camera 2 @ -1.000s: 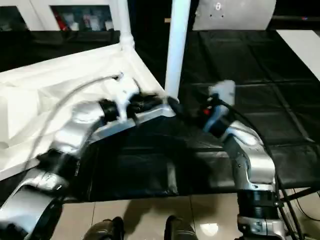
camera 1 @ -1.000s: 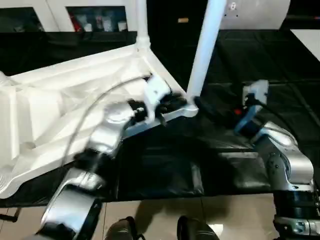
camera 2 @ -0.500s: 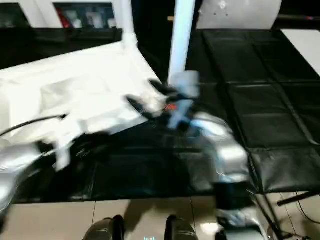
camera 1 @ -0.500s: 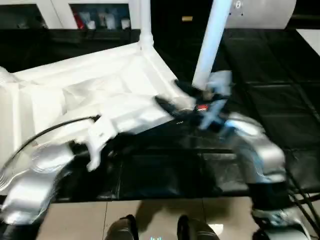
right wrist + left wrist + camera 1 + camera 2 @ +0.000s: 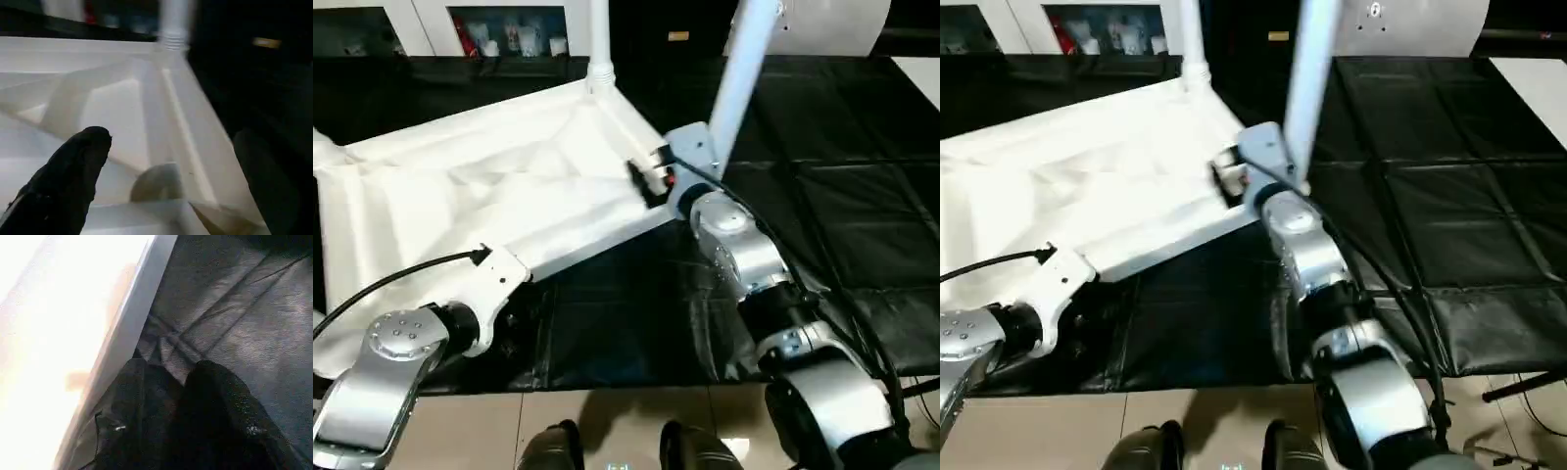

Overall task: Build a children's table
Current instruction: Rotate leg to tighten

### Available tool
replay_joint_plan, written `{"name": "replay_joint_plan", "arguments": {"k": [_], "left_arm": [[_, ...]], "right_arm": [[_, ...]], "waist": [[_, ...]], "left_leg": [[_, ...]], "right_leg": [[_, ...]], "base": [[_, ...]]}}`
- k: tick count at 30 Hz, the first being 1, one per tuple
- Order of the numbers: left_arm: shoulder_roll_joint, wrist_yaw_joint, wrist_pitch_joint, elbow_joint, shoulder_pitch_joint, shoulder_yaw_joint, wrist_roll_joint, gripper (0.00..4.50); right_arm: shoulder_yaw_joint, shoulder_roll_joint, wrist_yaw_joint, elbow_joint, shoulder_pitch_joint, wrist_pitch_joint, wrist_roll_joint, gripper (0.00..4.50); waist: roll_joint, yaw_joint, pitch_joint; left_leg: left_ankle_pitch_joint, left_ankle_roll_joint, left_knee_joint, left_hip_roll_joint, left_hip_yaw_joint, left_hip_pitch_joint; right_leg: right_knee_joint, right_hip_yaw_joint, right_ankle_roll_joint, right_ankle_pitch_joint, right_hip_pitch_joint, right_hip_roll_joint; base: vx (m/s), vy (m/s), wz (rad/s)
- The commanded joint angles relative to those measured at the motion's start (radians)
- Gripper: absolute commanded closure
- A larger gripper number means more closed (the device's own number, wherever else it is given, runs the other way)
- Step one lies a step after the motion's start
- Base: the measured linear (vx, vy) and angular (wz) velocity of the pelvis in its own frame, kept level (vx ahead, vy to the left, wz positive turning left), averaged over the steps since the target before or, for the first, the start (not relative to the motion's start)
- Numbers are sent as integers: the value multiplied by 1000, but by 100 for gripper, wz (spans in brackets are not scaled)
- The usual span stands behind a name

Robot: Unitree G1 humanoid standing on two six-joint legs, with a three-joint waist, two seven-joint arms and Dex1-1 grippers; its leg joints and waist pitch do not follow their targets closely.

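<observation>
While the right gripper [image 5: 166, 181] hangs wide open over the upturned table top [image 5: 489, 186], the left gripper [image 5: 168, 382], partly open, grips nothing beside its edge.

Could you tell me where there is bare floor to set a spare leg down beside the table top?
The black mat lies bare to the right of the tilted leg. Crowded: the table top fills the left, the right gripper sits at its right corner, and the left gripper hangs by its front edge.
</observation>
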Motion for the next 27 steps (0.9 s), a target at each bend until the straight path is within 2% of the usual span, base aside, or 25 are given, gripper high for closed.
{"name": "replay_joint_plan", "arguments": {"k": [1, 7, 8, 9, 12, 13, 15, 17, 19, 20, 21, 22, 24, 26, 27], "left_arm": [[11, 16, 15, -18, 10, -5, 12, 267], [9, 35, 10, -6, 7, -17, 22, 267], [10, 40, 4, -2, 7, -19, 27, 267], [11, 42, 3, -1, 7, -20, 28, 267], [10, 53, -3, 2, 8, -17, 30, 267], [0, 77, -19, 13, 4, -16, 35, 267], [-8, 91, -33, 22, 0, -17, 40, 267], [-20, 105, -43, 30, -4, -18, 42, 267], [-26, 112, -46, 33, -6, -18, 43, 267], [-34, 121, -50, 37, -5, -19, 42, 267], [-35, 123, -51, 38, -5, -19, 42, 267], [-49, 139, -81, 46, 7, -13, 37, 267], [-63, 145, -96, 46, 19, 0, 24, 267], [-121, 163, -144, 38, 48, 56, -31, 267], [-136, 169, -157, 36, 54, 70, -44, 249]], "right_arm": [[-66, -41, -81, 65, -12, -32, -11, 0], [-118, -120, -145, 181, -58, -94, 1, 0], [-126, -140, -149, 203, -66, -105, 3, 0], [-128, -145, -150, 209, -68, -109, 2, 0], [-142, -177, -154, 240, -79, -127, 1, 0], [-159, -226, -163, 284, -91, -156, -3, 0], [-169, -255, -163, 302, -92, -167, -1, 0], [-180, -281, -163, 316, -90, -176, 1, 0], [-185, -294, -164, 322, -88, -181, 2, 0], [-193, -311, -165, 332, -86, -188, 4, 0], [-194, -313, -165, 333, -86, -189, 4, 0], [-206, -343, -154, 340, -73, -199, 9, 0], [-211, -355, -146, 339, -64, -203, 12, 0], [-224, -358, -76, 295, -32, -216, 40, 0], [-227, -355, -50, 282, -24, -221, 52, 0]], "waist": [[18, -8, -73], [18, 4, -78], [14, 4, -81], [15, 7, -78], [11, 6, -79], [6, 6, -84], [6, 8, -83], [4, 9, -84], [3, 7, -84], [7, 8, -83], [4, 7, -83], [6, 7, -80], [0, 6, -80], [3, 4, -78], [-2, 2, -79]], "left_leg": [[-150, 35, -58, 54, -14, 35], [-165, 28, -53, 52, -12, 37], [-167, 27, -53, 52, -13, 37], [-176, 27, -52, 51, -12, 37], [-182, 30, -49, 49, -14, 31], [-178, 34, -47, 49, -13, 30], [-180, 39, -44, 48, -11, 31], [-171, 47, -42, 48, -12, 25], [-182, 47, -40, 47, -12, 26], [-191, 46, -39, 46, -12, 27], [-200, 45, -38, 45, -11, 26], [-213, 42, -39, 44, -13, 24], [-222, 44, -38, 44, -12, 25], [-222, 50, -37, 43, -12, 22], [-219, 55, -37, 44, -13, 19]], "right_leg": [[-49, 51, -212, -80, 56, -68], [-47, 50, -199, -99, 56, -64], [-46, 49, -201, -99, 56, -64], [-48, 49, -198, -110, 55, -63], [-48, 48, -193, -130, 58, -65], [-46, 48, -195, -136, 60, -66], [-50, 48, -194, -149, 58, -64], [-47, 47, -193, -145, 60, -64], [-48, 46, -191, -161, 58, -63], [-50, 46, -189, -178, 56, -64], [-52, 46, -186, -193, 57, -63], [-54, 44, -180, -214, 56, -63], [-57, 44, -171, -230, 56, -62], [-58, 43, -172, -230, 55, -62], [-58, 43, -172, -217, 58, -61]], "base": [[0, 0, 0], [0, 0, 0], [0, 0, 0], [0, 0, 0], [0, 0, 0], [0, 0, 0], [0, 0, 0], [0, 0, 0], [0, 0, 0], [0, 0, 0], [0, 0, 0], [0, 0, 0], [0, 0, 0], [0, 0, 0], [0, 0, 0]]}}
